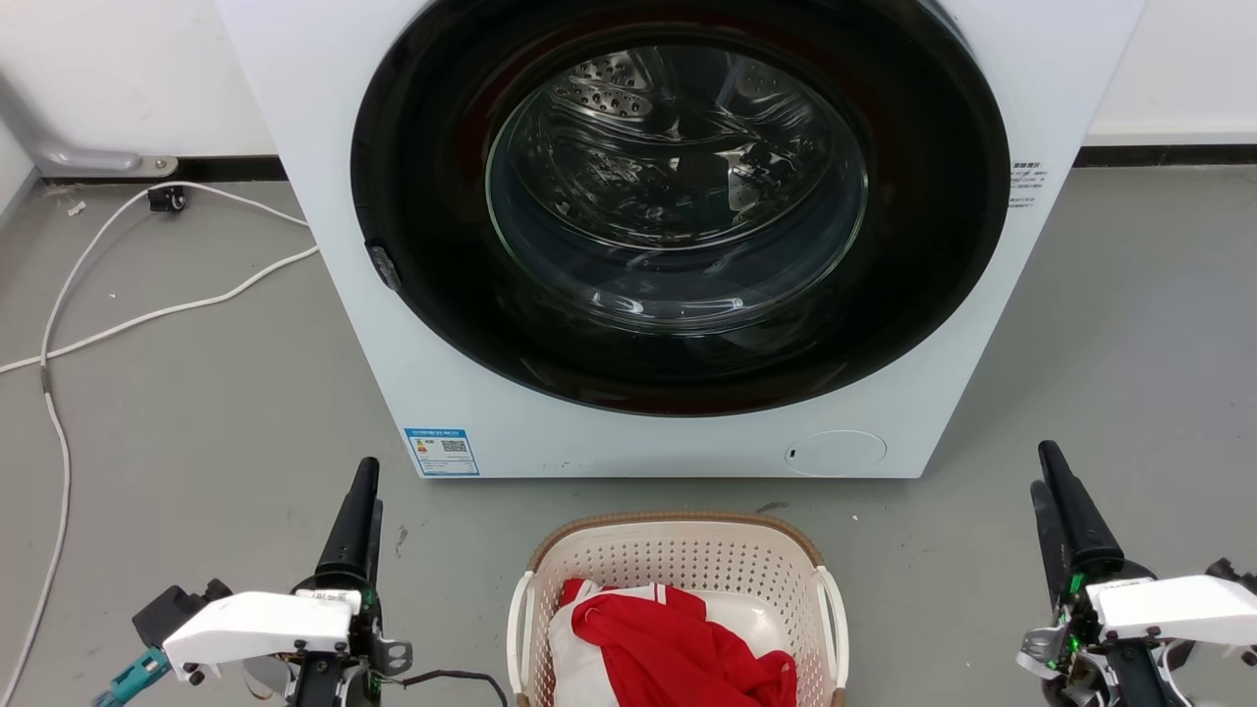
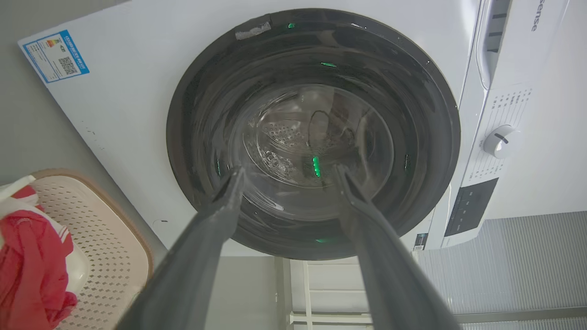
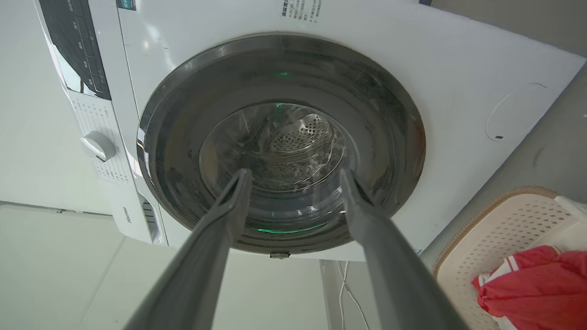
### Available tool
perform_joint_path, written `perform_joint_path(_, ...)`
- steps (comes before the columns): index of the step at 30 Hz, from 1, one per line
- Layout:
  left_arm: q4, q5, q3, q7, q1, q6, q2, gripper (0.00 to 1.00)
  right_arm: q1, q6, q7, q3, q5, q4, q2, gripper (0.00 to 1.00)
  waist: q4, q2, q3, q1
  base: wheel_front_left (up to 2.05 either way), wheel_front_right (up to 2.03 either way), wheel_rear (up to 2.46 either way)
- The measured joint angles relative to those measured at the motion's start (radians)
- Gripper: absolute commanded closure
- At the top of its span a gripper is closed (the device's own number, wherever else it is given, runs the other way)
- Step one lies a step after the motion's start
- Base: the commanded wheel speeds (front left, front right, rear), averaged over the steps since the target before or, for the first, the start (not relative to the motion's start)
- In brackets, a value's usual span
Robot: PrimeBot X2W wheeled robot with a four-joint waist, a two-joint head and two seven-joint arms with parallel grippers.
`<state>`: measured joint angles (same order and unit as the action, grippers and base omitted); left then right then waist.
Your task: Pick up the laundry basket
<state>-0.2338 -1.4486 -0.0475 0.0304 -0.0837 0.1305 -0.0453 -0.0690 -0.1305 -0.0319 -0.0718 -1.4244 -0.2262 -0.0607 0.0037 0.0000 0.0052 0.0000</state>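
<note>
We're starting: our left gripper (image 1: pixel 365 486) and right gripper (image 1: pixel 1046 481) sit open and empty beside the basket (image 1: pixel 687 560). Next we must grab its handles (image 1: pixel 835 614).

Not much to read here, folks. The washer (image 1: pixel 324 245) is wearing a "Hisense" logo (image 3: pixel 127 214) on its top panel, and the left wrist view is cutting it down to "sense". A blue label (image 1: pixel 442 452) with a QR code is sitting low on the front, but its print is coming out too small. Same goes for the sticker (image 1: pixel 1026 184) beside the door and the markings around the dial (image 2: pixel 501 141).
</note>
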Motion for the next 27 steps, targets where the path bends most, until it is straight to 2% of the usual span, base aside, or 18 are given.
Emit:
perform_joint_path(8, 0.023, 0.184, 0.017, -0.034, -0.004, 0.000, -0.001, 0.00, 0.003, 0.000, 0.033, 0.003, 0.237, 0.027, 0.003, 0.00, 0.004, 0.0000, 0.000, 0.0000, 0.00, 0.00, 0.00)
perform_joint_path(13, 0.034, 0.291, 0.037, -0.053, -0.009, -0.015, -0.001, 0.00, 0.009, 0.000, 0.054, 0.012, 0.372, 0.035, 0.006, 0.00, 0.006, 0.0000, 0.000, 0.0000, 0.00, 0.00, 0.00)
perform_joint_path(27, 0.035, 0.523, 0.086, -0.097, -0.018, -0.046, -0.001, 0.00, 0.019, 0.000, 0.099, 0.020, 0.622, 0.041, 0.010, 0.00, 0.010, 0.0000, -0.003, 0.0000, 0.00, 0.00, 0.00)
